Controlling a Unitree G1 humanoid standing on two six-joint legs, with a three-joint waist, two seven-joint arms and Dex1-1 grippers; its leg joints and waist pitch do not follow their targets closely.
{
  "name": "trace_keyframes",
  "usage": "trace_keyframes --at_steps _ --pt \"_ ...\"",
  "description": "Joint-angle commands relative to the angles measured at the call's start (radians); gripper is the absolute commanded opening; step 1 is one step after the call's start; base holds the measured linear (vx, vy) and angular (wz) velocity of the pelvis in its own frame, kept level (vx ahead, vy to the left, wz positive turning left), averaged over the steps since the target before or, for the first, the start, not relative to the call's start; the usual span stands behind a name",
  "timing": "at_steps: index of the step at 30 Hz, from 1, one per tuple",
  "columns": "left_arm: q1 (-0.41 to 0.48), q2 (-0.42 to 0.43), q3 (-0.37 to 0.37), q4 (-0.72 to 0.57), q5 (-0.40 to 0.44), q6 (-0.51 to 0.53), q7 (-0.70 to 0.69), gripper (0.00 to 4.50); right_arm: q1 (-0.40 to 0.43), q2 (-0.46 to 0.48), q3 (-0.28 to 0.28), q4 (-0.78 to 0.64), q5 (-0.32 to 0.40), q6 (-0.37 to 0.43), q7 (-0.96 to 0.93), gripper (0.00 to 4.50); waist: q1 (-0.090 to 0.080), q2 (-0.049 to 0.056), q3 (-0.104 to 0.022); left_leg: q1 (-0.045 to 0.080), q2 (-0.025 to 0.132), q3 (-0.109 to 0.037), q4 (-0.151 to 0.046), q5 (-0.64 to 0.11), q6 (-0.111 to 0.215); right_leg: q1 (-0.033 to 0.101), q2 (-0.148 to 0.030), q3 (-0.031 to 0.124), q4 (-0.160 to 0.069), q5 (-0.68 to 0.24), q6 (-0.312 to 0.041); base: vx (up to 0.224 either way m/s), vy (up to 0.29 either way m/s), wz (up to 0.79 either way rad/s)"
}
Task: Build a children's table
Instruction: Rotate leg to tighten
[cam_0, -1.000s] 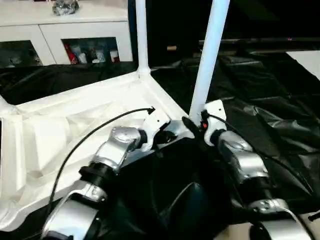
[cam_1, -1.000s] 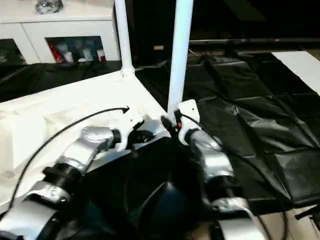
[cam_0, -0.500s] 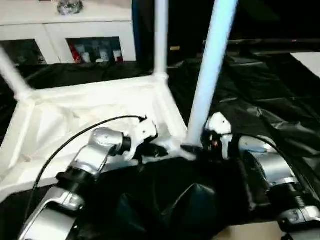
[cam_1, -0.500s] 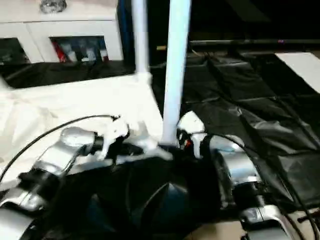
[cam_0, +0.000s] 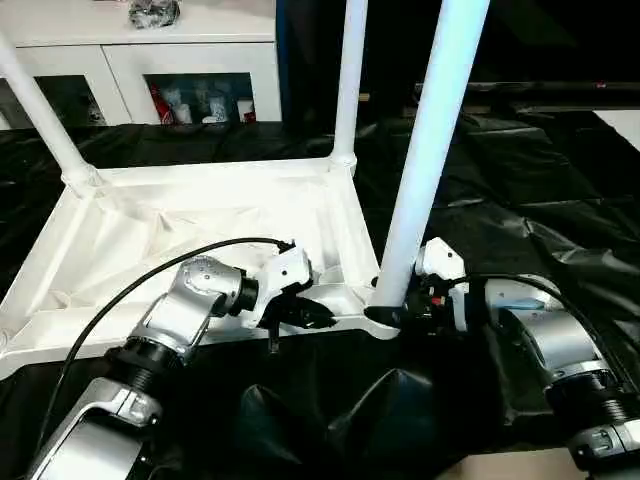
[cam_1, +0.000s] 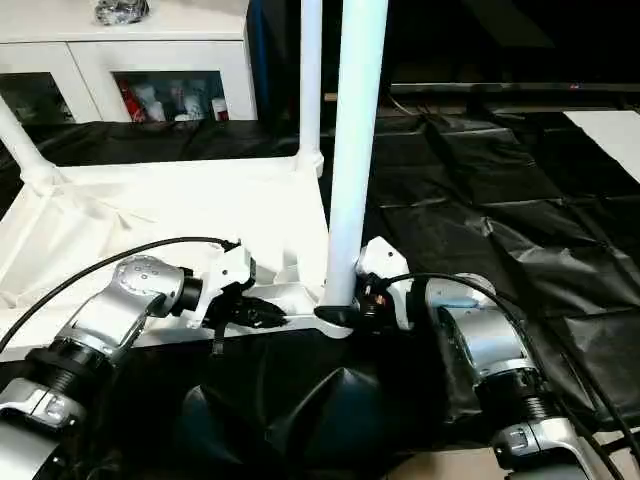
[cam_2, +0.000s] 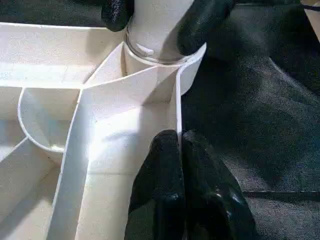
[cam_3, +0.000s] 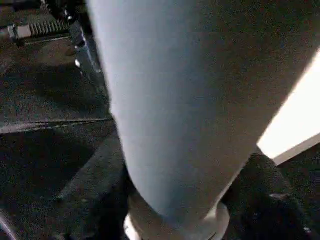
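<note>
The tabletop (cam_0: 200, 225) lies upside down on a black sheet (cam_0: 560, 180), ribbed underside up, so that its corner sockets face upward to receive the legs. Three legs stand in sockets: one at the far left corner (cam_0: 40, 110), one at the far right corner (cam_0: 350, 80), and the nearest leg (cam_0: 430, 150) at the near right corner, rising out of the top of the head views. The fourth, near left corner lies at the edge of the picture, and whether it carries a leg cannot be told.

The left gripper (cam_0: 300, 312) reaches in from the near side and pinches the thin near rim of the tabletop just left of the near right socket (cam_2: 155, 60). In the left wrist view its two black fingers (cam_2: 165, 170) are pressed together on either side of the upright rim wall, clenched on it. This hold appears meant to steady the tabletop against the force applied to the leg.

The right gripper (cam_0: 395, 312) sits at the foot of the nearest leg, low down where the leg enters the socket. The left wrist view shows the right gripper's fingertips (cam_2: 200, 25) on both sides of the leg's base, spread to its width and touching it, a grasp around the leg. A low grip suits pressing or turning the leg home; whether the leg is fully seated cannot be told.

A white cabinet (cam_0: 150, 60) with glass doors stands at the far left, well apart from the work.
</note>
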Motion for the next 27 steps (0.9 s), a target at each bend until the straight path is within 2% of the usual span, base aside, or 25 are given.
trace_keyframes --at_steps 1,2,4,5,6,7,8,9,11,12,13,14,16,17,19,20,21,23,24,25,26,27 --pt "-0.012 -0.017 -0.002 -0.037 -0.022 -0.003 0.011 0.00 0.017 0.033 0.019 -0.032 0.025 0.017 -0.015 2.19 -0.005 -0.002 -0.064 0.013 0.028 -0.003 -0.065 -0.200 0.062 0.045 -0.053 0.051 -0.071 -0.118 -0.239 0.000 0.000 0.00" --pt "-0.015 -0.025 0.006 -0.034 -0.023 0.004 0.030 0.00 0.019 0.050 0.011 -0.030 0.024 0.023 -0.045 2.19 -0.004 0.002 -0.064 0.014 0.029 -0.004 -0.065 -0.202 0.059 0.045 -0.053 0.051 -0.070 -0.118 -0.240 0.000 0.000 0.00" --pt "-0.022 -0.036 0.013 -0.026 -0.023 0.010 0.051 0.00 0.016 0.069 0.003 -0.019 0.016 0.029 -0.089 2.08 -0.006 0.000 -0.063 0.015 0.028 -0.005 -0.067 -0.216 0.049 0.044 -0.054 0.051 -0.073 -0.136 -0.238 0.000 0.000 0.00" --pt "-0.044 -0.066 0.033 0.000 -0.013 0.025 0.125 0.00 -0.001 0.125 -0.021 0.028 -0.021 0.033 -0.235 2.06 -0.013 0.007 -0.058 0.015 0.027 -0.005 -0.071 -0.248 0.031 0.040 -0.054 0.051 -0.078 -0.185 -0.229 0.000 0.000 0.00" --pt "-0.048 -0.072 0.037 0.005 -0.012 0.028 0.139 0.00 -0.005 0.134 -0.025 0.037 -0.026 0.033 -0.259 2.03 -0.017 0.005 -0.055 0.017 0.025 -0.005 -0.072 -0.266 0.022 0.038 -0.053 0.051 -0.082 -0.214 -0.225 0.000 0.000 0.00" --pt "-0.069 -0.103 0.057 0.031 -0.004 0.046 0.213 0.00 -0.026 0.184 -0.050 0.085 -0.051 0.035 -0.390 2.00 -0.022 0.007 -0.056 0.017 0.023 -0.007 -0.072 -0.286 0.003 0.040 -0.054 0.050 -0.084 -0.261 -0.211 0.000 0.000 0.00" --pt "-0.069 -0.103 0.057 0.031 -0.004 0.046 0.213 0.00 -0.026 0.184 -0.050 0.085 -0.051 0.035 -0.390 2.00 -0.025 0.006 -0.054 0.021 0.021 -0.006 -0.073 -0.300 -0.003 0.034 -0.054 0.049 -0.090 -0.292 -0.205 0.000 0.000 0.00" --pt "-0.091 -0.148 0.074 0.055 -0.002 0.068 0.286 0.00 -0.055 0.247 -0.088 0.138 -0.060 0.056 -0.541 1.99 -0.032 0.010 -0.055 0.020 0.021 -0.010 -0.074 -0.307 -0.016 0.037 -0.056 0.050 -0.092 -0.327 -0.185 0.000 0.000 0.00" --pt "-0.106 -0.184 0.085 0.069 -0.004 0.083 0.336 0.00 -0.077 0.296 -0.111 0.178 -0.074 0.067 -0.654 1.99 -0.038 0.008 -0.056 0.017 0.020 -0.013 -0.075 -0.300 -0.023 0.038 -0.055 0.048 -0.092 -0.316 -0.183 0.000 0.000 0.00" --pt "-0.118 -0.213 0.097 0.082 -0.005 0.091 0.386 0.00 -0.089 0.322 -0.126 0.197 -0.075 0.068 -0.706 1.98 -0.044 0.010 -0.060 0.013 0.020 -0.013 -0.073 -0.274 -0.016 0.041 -0.053 0.049 -0.087 -0.259 -0.189 0.000 0.000 0.00" --pt "-0.123 -0.226 0.101 0.088 -0.005 0.094 0.407 0.00 -0.094 0.334 -0.135 0.205 -0.073 0.070 -0.731 1.98 -0.047 0.009 -0.061 0.011 0.019 -0.011 -0.072 -0.261 -0.010 0.042 -0.051 0.050 -0.087 -0.233 -0.193 0.000 0.000 0.00" --pt "-0.133 -0.255 0.103 0.100 0.000 0.092 0.451 0.00 -0.110 0.369 -0.158 0.225 -0.064 0.076 -0.791 1.98 -0.047 0.010 -0.065 0.012 0.019 -0.010 -0.068 -0.233 0.000 0.044 -0.052 0.051 -0.081 -0.172 -0.209 0.000 0.000 0.00" --pt "-0.135 -0.267 0.101 0.104 0.004 0.089 0.465 0.00 -0.114 0.382 -0.156 0.230 -0.068 0.073 -0.805 1.98 -0.045 0.009 -0.068 0.009 0.019 -0.010 -0.066 -0.195 0.012 0.047 -0.051 0.050 -0.074 -0.113 -0.223 0.000 0.000 0.00" --pt "-0.135 -0.280 0.095 0.103 0.006 0.084 0.468 0.00 -0.115 0.394 -0.137 0.229 -0.083 0.060 -0.799 2.33 -0.044 0.009 -0.070 0.007 0.018 -0.008 -0.062 -0.155 0.034 0.050 -0.049 0.049 -0.067 -0.032 -0.238 0.000 0.000 0.00" --pt "-0.129 -0.281 0.081 0.097 0.014 0.063 0.454 0.00 -0.114 0.401 -0.121 0.227 -0.086 0.043 -0.777 2.68 -0.040 0.006 -0.072 0.006 0.017 -0.006 -0.058 -0.128 0.057 0.053 -0.050 0.050 -0.062 0.018 -0.250 0.000 0.000 0.00" --pt "-0.126 -0.278 0.072 0.093 0.022 0.051 0.446 0.00 -0.114 0.406 -0.124 0.228 -0.080 0.042 -0.772 2.68 -0.040 0.006 -0.071 0.006 0.017 -0.005 -0.058 -0.124 0.063 0.053 -0.050 0.050 -0.062 0.024 -0.252 0.000 0.000 0.00" --pt "-0.117 -0.267 0.062 0.088 0.031 0.037 0.430 0.00 -0.111 0.401 -0.124 0.222 -0.073 0.047 -0.753 2.77 -0.040 0.002 -0.070 0.006 0.017 -0.005 -0.058 -0.126 0.073 0.053 -0.051 0.050 -0.064 0.019 -0.254 0.000 0.000 0.00" --pt "-0.113 -0.263 0.063 0.086 0.030 0.035 0.428 0.00 -0.110 0.394 -0.121 0.219 -0.079 0.044 -0.753 3.01 -0.040 0.005 -0.067 0.008 0.019 -0.004 -0.060 -0.151 0.072 0.052 -0.052 0.049 -0.068 -0.026 -0.251 0.000 0.000 0.00" --pt "-0.107 -0.254 0.061 0.082 0.030 0.032 0.419 0.00 -0.108 0.373 -0.112 0.211 -0.095 0.034 -0.748 3.10 -0.039 0.013 -0.064 0.011 0.020 -0.005 -0.063 -0.182 0.058 0.050 -0.053 0.049 -0.072 -0.079 -0.244 0.000 0.000 0.00" --pt "-0.103 -0.244 0.056 0.081 0.035 0.026 0.413 0.00 -0.104 0.353 -0.108 0.199 -0.099 0.027 -0.733 3.16 -0.040 0.014 -0.063 0.011 0.020 -0.006 -0.064 -0.193 0.053 0.050 -0.051 0.049 -0.074 -0.091 -0.240 0.000 0.000 0.00" --pt "-0.101 -0.238 0.053 0.081 0.038 0.023 0.409 0.00 -0.102 0.340 -0.106 0.190 -0.101 0.023 -0.722 3.23 -0.040 0.011 -0.063 0.012 0.020 -0.006 -0.064 -0.202 0.048 0.050 -0.051 0.049 -0.076 -0.100 -0.237 0.000 0.000 0.00" --pt "-0.099 -0.230 0.053 0.082 0.039 0.021 0.407 0.00 -0.093 0.315 -0.107 0.169 -0.096 0.021 -0.694 3.23 -0.037 0.020 -0.063 0.012 0.020 -0.007 -0.064 -0.208 0.042 0.050 -0.052 0.050 -0.074 -0.100 -0.236 0.000 0.000 0.00"
